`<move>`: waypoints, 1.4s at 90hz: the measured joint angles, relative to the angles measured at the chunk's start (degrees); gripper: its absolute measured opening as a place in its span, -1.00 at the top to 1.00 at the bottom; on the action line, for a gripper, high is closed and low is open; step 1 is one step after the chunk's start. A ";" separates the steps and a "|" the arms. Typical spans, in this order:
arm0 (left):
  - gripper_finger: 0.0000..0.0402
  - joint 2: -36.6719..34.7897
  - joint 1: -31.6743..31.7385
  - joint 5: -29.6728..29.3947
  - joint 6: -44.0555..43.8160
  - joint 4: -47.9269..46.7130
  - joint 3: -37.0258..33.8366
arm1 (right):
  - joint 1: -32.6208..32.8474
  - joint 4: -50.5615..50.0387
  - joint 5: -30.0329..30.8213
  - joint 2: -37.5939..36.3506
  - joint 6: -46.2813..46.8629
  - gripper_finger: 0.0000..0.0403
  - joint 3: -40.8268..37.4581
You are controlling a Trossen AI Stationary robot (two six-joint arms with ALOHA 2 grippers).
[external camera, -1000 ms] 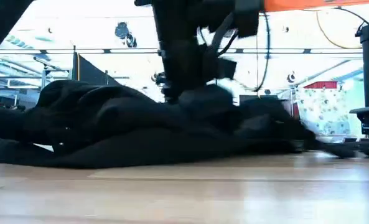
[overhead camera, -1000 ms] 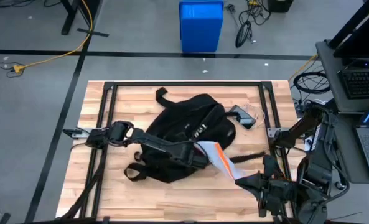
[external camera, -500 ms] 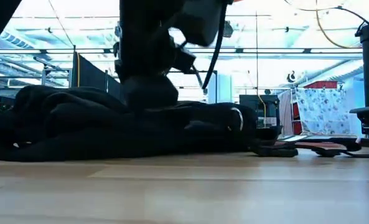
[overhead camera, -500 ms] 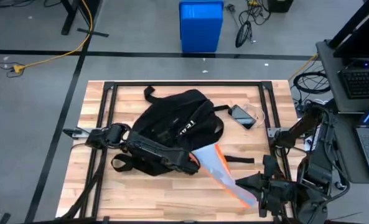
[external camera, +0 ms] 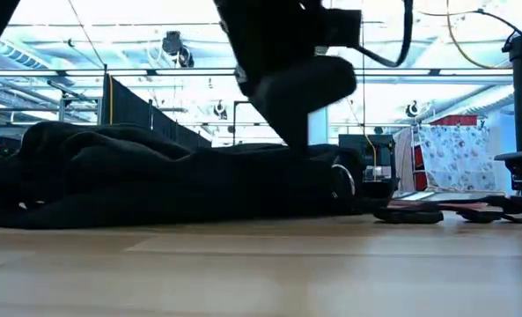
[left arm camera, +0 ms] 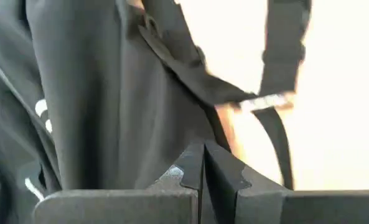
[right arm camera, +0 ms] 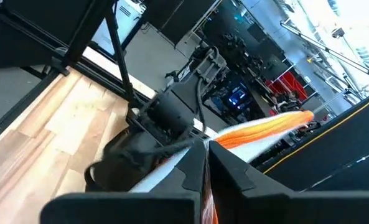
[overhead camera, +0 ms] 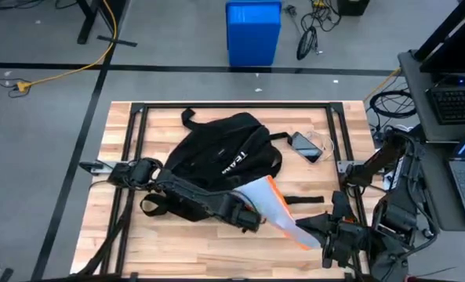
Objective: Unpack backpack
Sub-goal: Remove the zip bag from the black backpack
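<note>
Only the high view shows the backpack [overhead camera: 220, 157] lettering.

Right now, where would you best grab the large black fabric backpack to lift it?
Probably the black strap loop at the large black fabric backpack's far edge. It arches clear over bare wood, so come from the table's far side, with the tool across it.
</note>
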 joint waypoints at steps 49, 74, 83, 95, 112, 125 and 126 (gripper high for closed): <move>0.98 -0.02 8.91 8.09 2.13 9.19 -5.63 | 0.00 0.04 0.13 0.00 -0.20 1.00 0.00; 0.98 -0.26 13.53 7.79 -5.61 -1.13 -9.62 | 0.02 0.07 -0.04 0.00 0.00 1.00 0.00; 0.98 -0.20 14.45 5.47 -9.97 -8.92 -9.74 | 0.00 0.07 -0.07 0.00 0.00 1.00 0.00; 0.98 -0.02 14.89 2.42 -14.56 -16.28 -9.86 | 0.02 0.07 -0.09 0.00 0.00 1.00 0.00; 0.98 0.04 14.72 -3.03 -14.47 -17.46 -9.86 | 0.00 0.02 -0.23 0.00 0.00 1.00 0.00; 0.98 -0.95 13.85 -7.12 -16.18 -22.75 -9.01 | 0.02 -0.02 -0.28 0.00 0.00 1.00 0.00; 0.98 -1.09 13.69 -7.39 -16.51 -23.13 -8.88 | 0.02 -0.02 -0.28 0.00 0.00 1.00 0.00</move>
